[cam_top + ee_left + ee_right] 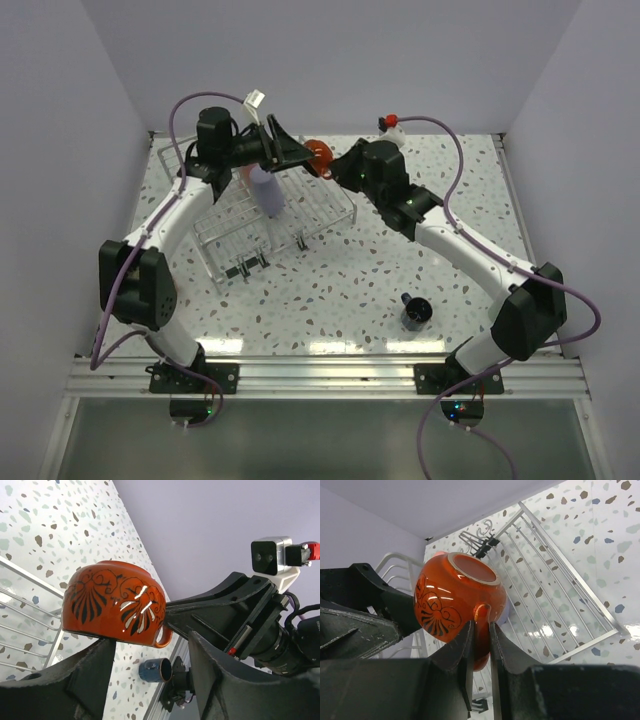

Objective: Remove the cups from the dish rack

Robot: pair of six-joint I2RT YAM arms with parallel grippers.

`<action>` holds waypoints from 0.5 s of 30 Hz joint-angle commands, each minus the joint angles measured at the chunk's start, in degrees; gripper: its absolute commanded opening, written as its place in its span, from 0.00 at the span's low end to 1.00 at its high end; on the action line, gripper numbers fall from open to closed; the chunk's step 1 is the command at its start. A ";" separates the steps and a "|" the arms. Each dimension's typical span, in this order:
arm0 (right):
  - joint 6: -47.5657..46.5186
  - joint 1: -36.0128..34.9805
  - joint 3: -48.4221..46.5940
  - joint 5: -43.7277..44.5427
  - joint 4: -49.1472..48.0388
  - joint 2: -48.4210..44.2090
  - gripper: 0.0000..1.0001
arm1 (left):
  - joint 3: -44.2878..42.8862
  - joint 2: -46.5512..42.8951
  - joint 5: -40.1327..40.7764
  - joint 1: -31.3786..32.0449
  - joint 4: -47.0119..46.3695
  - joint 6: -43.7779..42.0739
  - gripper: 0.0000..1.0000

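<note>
three cups (pixel 266 190) (pixel 318 153) (pixel 417 312) clearly seen, one dish rack (pixel 232 243), two arms (pixel 180 215) (pixel 470 250)

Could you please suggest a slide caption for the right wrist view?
Right gripper shut on the handle of the orange-red cup, its base toward the camera, wire dish rack behind.

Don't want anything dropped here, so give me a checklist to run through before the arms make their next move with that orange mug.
1. Right gripper pinching the orange mug by its handle: ok.
2. Left gripper open beside the mug, not gripping: ok.
3. Mug clear of the rack wires: cannot tell.
4. Bare table ahead of the right arm for setting down: ok.
5. Dark cup on the table apart from both arms: ok.
6. Rack emptied: not ok, lavender cup inside.
</note>
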State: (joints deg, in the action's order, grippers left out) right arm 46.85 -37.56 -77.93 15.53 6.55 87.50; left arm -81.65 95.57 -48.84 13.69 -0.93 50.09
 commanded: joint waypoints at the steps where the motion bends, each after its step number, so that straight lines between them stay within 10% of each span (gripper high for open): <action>1: 3.77 0.03 0.06 -1.72 -9.01 -1.37 0.00 | -0.27 0.76 0.76 0.72 -6.54 3.26 0.61; 15: 9.49 -0.41 3.67 -6.91 -14.46 -1.46 0.00 | -1.50 3.22 0.32 1.60 -13.92 7.39 0.49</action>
State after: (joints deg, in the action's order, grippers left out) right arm 53.95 -37.19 -73.23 11.79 0.10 87.50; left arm -81.65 98.04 -48.58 14.44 -9.91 56.05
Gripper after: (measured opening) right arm 0.174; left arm 0.507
